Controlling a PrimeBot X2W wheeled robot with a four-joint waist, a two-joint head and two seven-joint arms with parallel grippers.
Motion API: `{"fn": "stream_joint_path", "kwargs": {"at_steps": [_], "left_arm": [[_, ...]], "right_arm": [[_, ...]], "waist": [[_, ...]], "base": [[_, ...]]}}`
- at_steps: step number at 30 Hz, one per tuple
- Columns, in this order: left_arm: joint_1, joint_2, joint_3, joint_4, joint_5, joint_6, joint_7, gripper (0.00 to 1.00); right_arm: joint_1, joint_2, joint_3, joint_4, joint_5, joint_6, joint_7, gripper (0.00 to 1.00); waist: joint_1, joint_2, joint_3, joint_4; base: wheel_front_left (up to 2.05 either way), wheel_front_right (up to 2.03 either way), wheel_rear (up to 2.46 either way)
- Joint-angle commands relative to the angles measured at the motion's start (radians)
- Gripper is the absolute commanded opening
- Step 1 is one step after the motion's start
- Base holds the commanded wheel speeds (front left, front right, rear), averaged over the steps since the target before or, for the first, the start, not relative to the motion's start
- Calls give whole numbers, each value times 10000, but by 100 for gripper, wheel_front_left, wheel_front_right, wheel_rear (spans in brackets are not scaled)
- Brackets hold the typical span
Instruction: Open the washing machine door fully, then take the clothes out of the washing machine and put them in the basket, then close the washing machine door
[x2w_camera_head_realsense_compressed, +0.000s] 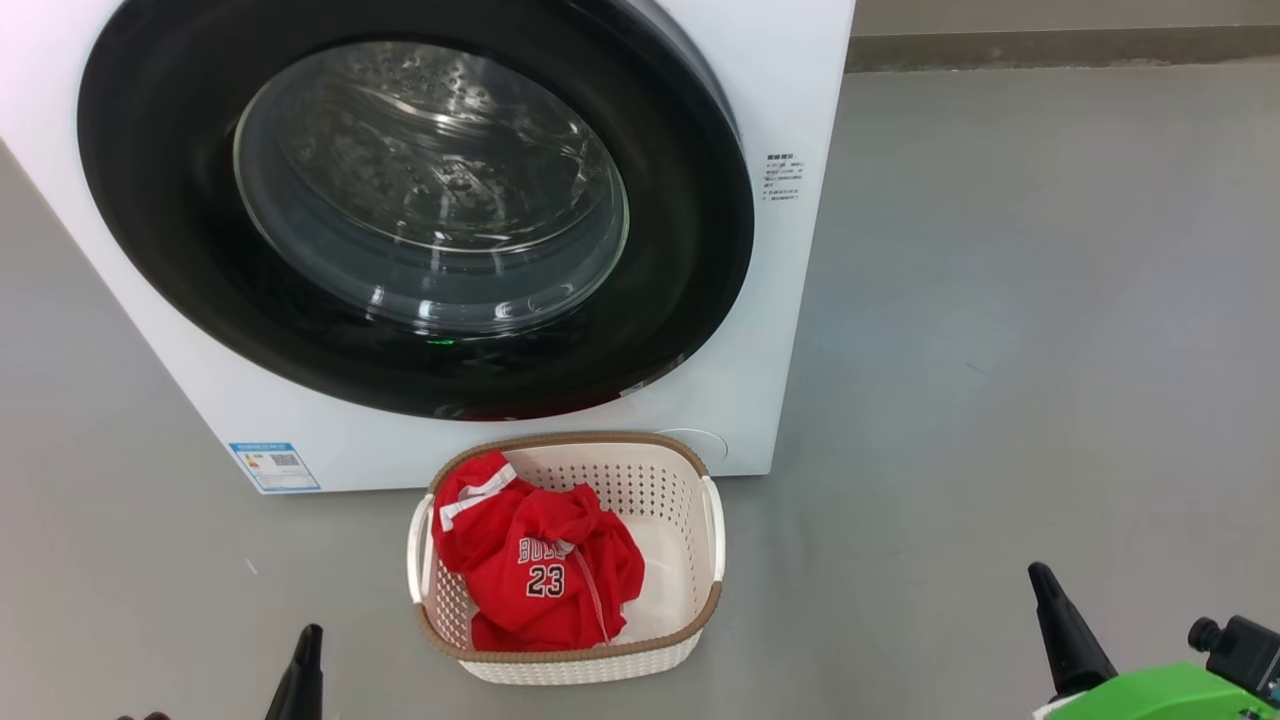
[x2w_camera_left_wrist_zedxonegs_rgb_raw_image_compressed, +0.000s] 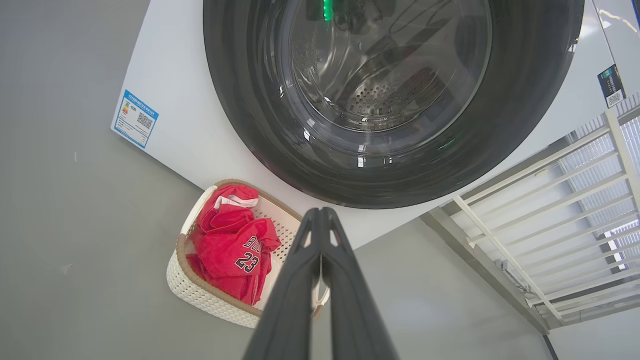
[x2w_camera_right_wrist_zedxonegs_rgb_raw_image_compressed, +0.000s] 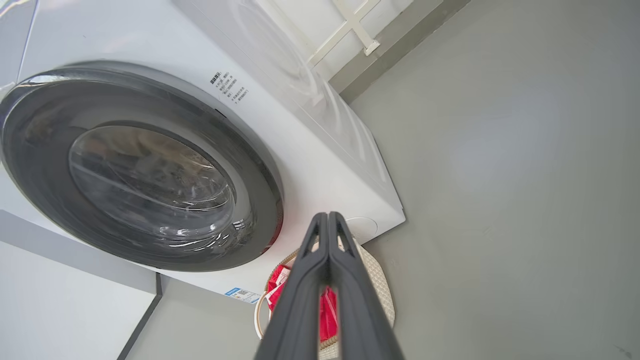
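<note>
We find the washing machine (x2w_camera_head_realsense_compressed: 790, 100) standing on the grey floor (x2w_camera_head_realsense_compressed: 1000, 400), its front turned towards us; the washing machine door (x2w_camera_head_realsense_compressed: 420, 200) lies closed, flush against the white front, and through its glass we see the perforated steel of the drum; a blue label (x2w_camera_head_realsense_compressed: 275, 466) sits at the lower left corner of the front. The basket (x2w_camera_head_realsense_compressed: 580, 668) stands on the floor just before the machine, below the door's lower edge; we cannot tell whether its rear rim touches the panel. The clothes (x2w_camera_head_realsense_compressed: 530, 565) lie bunched inside the basket, towards its left side, the jersey uppermost with "23" legible; the right part of the basket's bottom shows bare. The left gripper (x2w_camera_left_wrist_zedxonegs_rgb_raw_image_compressed: 320, 214) is clenched, its two fingers pressed tip to tip and grasping no item; it hangs near the basket's near left corner, touching nothing. The right gripper (x2w_camera_right_wrist_zedxonegs_rgb_raw_image_compressed: 327, 216) is likewise clenched and holds no item; it is well to the right of the basket, with a green part (x2w_camera_head_realsense_compressed: 1170, 695) behind it.
</note>
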Motion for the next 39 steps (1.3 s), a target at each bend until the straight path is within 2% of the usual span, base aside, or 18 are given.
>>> {"fn": "stream_joint_path", "kwargs": {"at_steps": [1,39], "left_arm": [[-407,62,240,-255,-268,-35,52,0],[-1010,-45,492,-294,-4363,-56,1144,0]], "right_arm": [[-521,-100,-4,-293,288,-17,39,0],[-1228,62,-494,-489,4043,-28,1162,0]], "waist": [[-1,0,0,-4],[-1,0,-10,-132]], "base": [[0,0,0],[0,0,0]]}}
